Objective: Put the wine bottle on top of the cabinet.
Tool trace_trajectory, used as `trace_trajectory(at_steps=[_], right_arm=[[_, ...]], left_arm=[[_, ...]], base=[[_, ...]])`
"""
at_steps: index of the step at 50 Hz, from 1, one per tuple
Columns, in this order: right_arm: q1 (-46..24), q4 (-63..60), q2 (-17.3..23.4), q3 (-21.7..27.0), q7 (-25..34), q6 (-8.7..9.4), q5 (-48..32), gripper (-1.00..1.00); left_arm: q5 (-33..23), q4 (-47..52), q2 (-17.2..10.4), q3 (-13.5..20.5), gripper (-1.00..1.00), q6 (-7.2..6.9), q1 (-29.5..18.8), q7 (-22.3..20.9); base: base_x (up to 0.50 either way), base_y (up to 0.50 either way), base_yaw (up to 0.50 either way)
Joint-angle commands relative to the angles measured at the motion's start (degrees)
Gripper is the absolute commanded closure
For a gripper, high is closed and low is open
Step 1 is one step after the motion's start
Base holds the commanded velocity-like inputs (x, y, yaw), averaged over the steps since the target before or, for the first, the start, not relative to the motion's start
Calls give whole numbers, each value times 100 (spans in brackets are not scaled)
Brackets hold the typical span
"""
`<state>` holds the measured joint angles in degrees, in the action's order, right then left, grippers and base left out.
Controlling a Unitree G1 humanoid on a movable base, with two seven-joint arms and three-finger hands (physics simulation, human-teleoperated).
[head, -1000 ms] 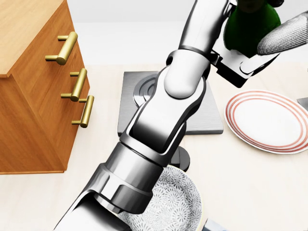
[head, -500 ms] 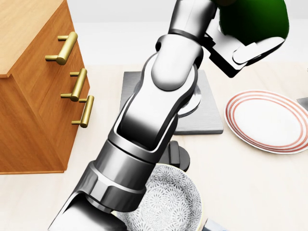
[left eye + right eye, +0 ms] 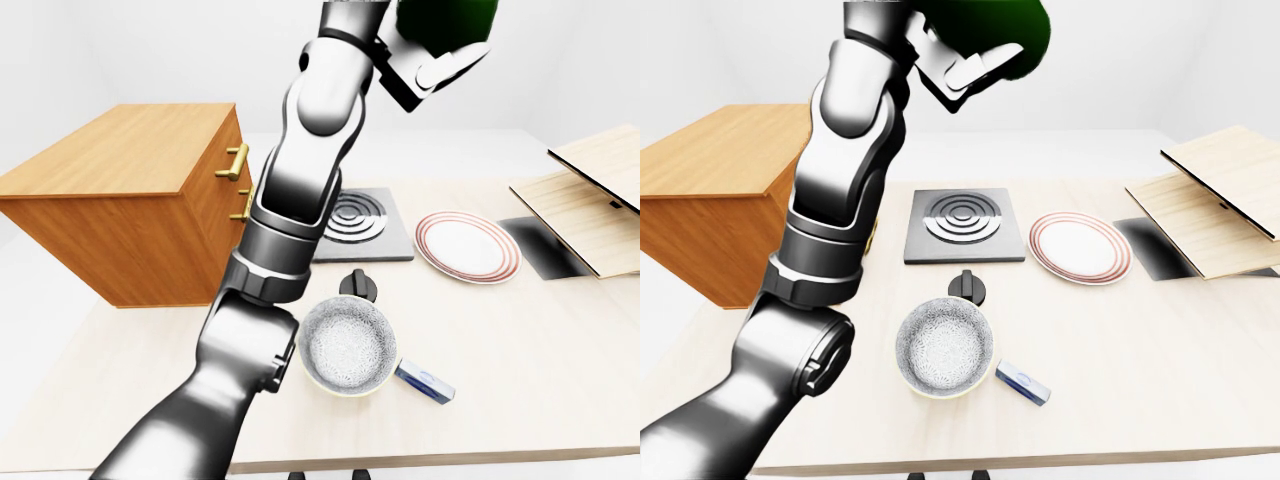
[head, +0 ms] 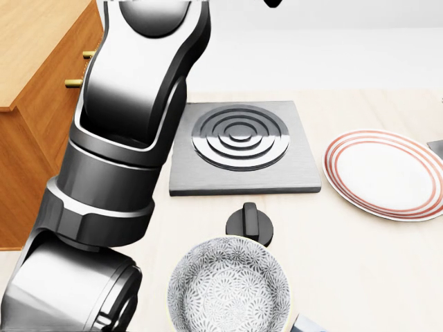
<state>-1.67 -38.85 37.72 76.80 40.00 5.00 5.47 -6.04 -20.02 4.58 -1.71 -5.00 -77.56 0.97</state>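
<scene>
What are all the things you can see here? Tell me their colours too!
bottle: one, dark green, top of the right-eye view, in the left hand
cabinet: one, brown wood with gold handles, left
hob: one, grey, table middle
knob: one, black, below the hob
bowl: one, grey-patterned, below the knob
plate: one, white with red rings, right
small box: one, blue-white, right of the bowl
boards: light wood, far right
left hand: silver, holding the bottle

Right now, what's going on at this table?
The robot's left hand is closed round a green wine bottle and holds it high above the table, well short of the hob. The cabinet stands at the left of the left-eye view, its top bare. The right hand is out of sight.
</scene>
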Motion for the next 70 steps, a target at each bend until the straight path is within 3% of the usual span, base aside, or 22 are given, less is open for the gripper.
trace_trajectory(at_steps=[1,11,24,28,29,37,55,58,60,64,66,70], right_arm=[[42,41,-1318,-808,0,0,-272,-100],[129,516,-1598,-1485,0,0,199,-100],[254,1111,-1611,-2016,0,0,641,-100],[266,1304,-1597,-2142,-60,0,731,-100],[253,1391,-1610,-2206,-94,0,748,-100],[292,1472,-1542,-2330,-253,0,894,-100],[249,1715,-1403,-2382,-438,0,1166,-100],[238,1752,-1415,-2458,-489,0,1165,-100],[219,1722,-1393,-2507,-528,0,1168,-100],[153,1789,-1307,-2568,-581,0,1160,-100],[145,1778,-1300,-2588,-589,0,1170,-100],[57,1917,-1278,-2689,-640,0,1167,-100]], left_arm=[[136,510,-730,205,100,0,-560,-239],[-94,428,-1517,393,100,0,-903,-798],[-399,-86,-2648,695,100,0,-1423,-1548],[-509,-392,-3000,803,100,0,-1489,-1616],[-494,-314,-3110,888,100,0,-1285,-1659],[-539,-1586,-3830,1053,100,0,-1677,-1736],[-812,-2644,-4765,1141,100,0,-1826,-1996],[-853,-2883,-4823,1144,100,0,-1979,-2004],[-821,-2790,-4849,1217,100,0,-1712,-1933],[-860,-3077,-4959,1168,100,0,-1970,-2001],[-797,-2961,-4969,1259,100,0,-1630,-2006],[-882,-3185,-5093,1167,100,0,-1929,-2145]], base=[[0,0,0],[0,0,0],[0,0,0],[0,0,0],[0,0,0],[0,0,0],[0,0,0],[0,0,0],[0,0,0],[0,0,0],[0,0,0],[0,0,0]])
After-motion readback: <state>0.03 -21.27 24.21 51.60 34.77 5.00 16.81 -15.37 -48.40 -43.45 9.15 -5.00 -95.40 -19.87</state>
